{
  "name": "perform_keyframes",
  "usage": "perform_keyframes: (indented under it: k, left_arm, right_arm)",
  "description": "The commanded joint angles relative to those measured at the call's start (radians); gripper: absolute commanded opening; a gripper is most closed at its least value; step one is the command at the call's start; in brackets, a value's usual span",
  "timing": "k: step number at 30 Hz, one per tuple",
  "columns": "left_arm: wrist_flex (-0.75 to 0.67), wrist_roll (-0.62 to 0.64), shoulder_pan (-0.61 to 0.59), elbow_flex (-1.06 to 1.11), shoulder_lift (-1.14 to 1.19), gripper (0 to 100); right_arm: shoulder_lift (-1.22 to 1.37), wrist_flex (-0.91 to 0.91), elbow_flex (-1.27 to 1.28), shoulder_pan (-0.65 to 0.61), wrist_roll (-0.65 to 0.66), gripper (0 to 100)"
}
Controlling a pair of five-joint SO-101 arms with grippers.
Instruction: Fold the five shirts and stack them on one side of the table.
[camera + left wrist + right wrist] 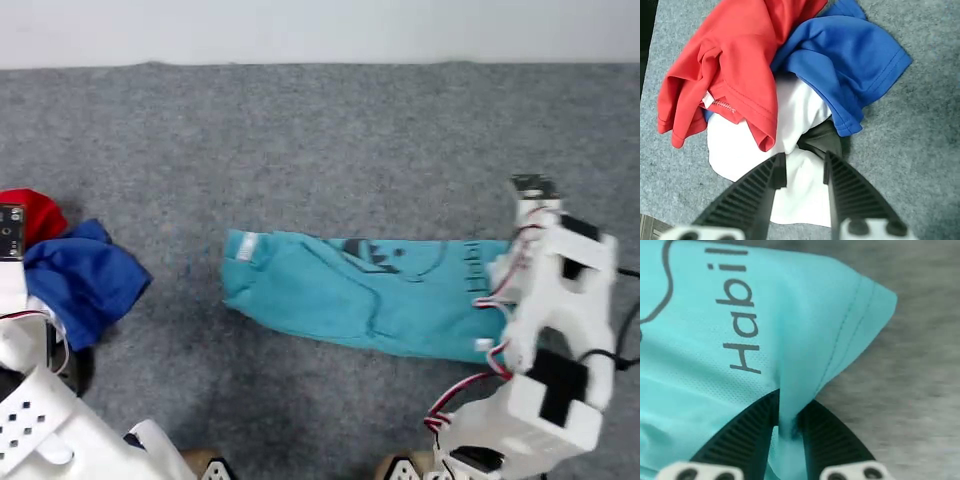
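Note:
A teal shirt (pixel 365 292) lies stretched across the middle of the grey table, partly folded lengthwise. My right gripper (pixel 788 416) is shut on a pinched fold of the teal shirt (pixel 740 325) at its right end, where the right arm (pixel 545 330) stands. At the left edge a pile holds a red shirt (pixel 725 60), a blue shirt (pixel 850 65), a white shirt (pixel 800 165) and a dark one (pixel 822 137). My left gripper (pixel 802 167) hangs open just above the white shirt, nothing between its fingers.
The grey felt table (pixel 330 140) stretches wide behind the teal shirt, up to a white wall. In the high view the red shirt (pixel 35 212) and blue shirt (pixel 85 280) sit at the left edge beside the left arm (pixel 40 420).

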Motion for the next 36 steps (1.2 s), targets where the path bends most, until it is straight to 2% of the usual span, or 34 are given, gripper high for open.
perform_keyframes:
  k: [1,7,18,22,27,36]
  left_arm:
    - [-0.028,-0.008,0.009,-0.012,-0.018,14]
    - [-0.026,-0.008,0.009,-0.012,-0.018,14]
    - [-0.069,-0.008,0.009,-0.013,-0.018,14]
    - [-0.071,-0.008,0.009,-0.013,-0.018,14]
    - [-0.071,-0.008,0.009,-0.013,-0.018,14]
    - [-0.071,-0.008,0.009,-0.013,-0.02,14]
  right_arm:
    - [0.054,-0.004,-0.133,0.119,0.123,0.9]
    - [0.137,0.122,-0.285,0.185,0.167,0.9]
    - [0.085,0.496,-0.476,-0.01,0.051,0.9]
    - [-0.056,0.556,-0.476,-0.137,-0.021,0.9]
    - [-0.18,0.596,-0.476,-0.372,-0.109,0.9]
    - [-0.119,0.456,-0.479,-0.71,-0.245,0.9]
